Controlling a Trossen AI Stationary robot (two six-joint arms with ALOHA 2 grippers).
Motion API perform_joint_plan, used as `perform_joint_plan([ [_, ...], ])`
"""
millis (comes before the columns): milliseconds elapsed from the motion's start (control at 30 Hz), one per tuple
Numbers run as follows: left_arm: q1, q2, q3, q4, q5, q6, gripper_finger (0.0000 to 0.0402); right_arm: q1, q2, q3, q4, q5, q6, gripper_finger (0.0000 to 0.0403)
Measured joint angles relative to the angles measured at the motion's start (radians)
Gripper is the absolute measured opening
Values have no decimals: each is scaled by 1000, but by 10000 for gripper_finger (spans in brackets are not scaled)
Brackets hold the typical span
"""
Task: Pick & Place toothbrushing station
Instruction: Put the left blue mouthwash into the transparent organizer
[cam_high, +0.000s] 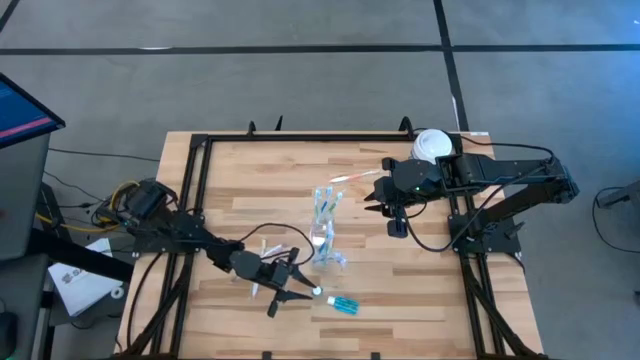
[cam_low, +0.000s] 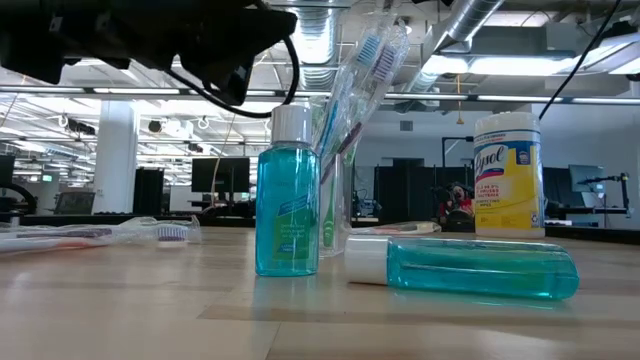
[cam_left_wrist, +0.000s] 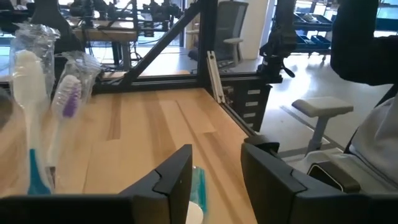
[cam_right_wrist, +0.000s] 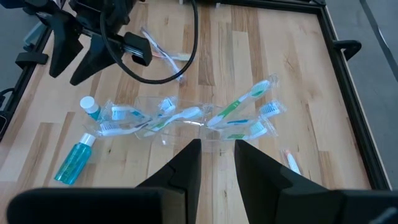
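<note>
A small clear tumbler (cam_high: 325, 240) stands mid-table on its base, with several wrapped toothbrushes (cam_high: 326, 205) upright in it. More toothbrushes (cam_high: 275, 250) lie flat on the table to its left. One blue white-capped tube (cam_high: 318, 292) stands upright near the front; another (cam_high: 343, 305) lies on its side beside it. My left gripper (cam_high: 300, 287) is open, raised and level, its fingertips higher than the upright tube (cam_right_wrist: 90, 107). My right gripper (cam_high: 374, 198) hangs open above the far right, holding nothing.
A yellow container with a white lid (cam_high: 432, 145) stands at the table's far right, by the right arm. A single toothbrush (cam_high: 355, 177) lies near the far middle. Black frame rails (cam_high: 190, 190) run along the table's sides. Bare wood lies at the front right.
</note>
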Motion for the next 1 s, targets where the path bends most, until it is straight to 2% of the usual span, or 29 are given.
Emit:
perform_joint_plan([
  [500,6,101,48,-2,-72,28,132,0,4,0,0,0,0,87],
  [1000,5,114,46,-41,-94,28,180,0,45,1,3,0,-15,87],
])
